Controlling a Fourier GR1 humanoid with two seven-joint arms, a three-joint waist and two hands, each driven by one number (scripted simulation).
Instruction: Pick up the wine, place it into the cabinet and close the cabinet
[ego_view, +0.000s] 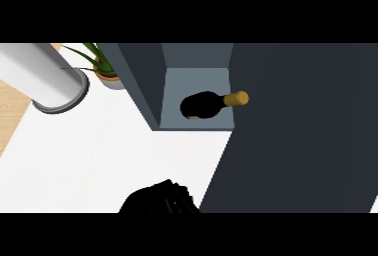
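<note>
At the far left a grey cylinder stands on the white worktop (81, 155). Beside it stands a potted plant (100, 67). At the lower edge a black hand (159, 200) shows only partly — whether its fingers are curled or straight I cannot tell. The wine (210, 104) already lies inside the cabinet (148, 90), free of any hand, cork tilted toward the dark open door (295, 130). The likely risk — a hurried swing of the door could clip the bottle's neck and shift it.
</note>
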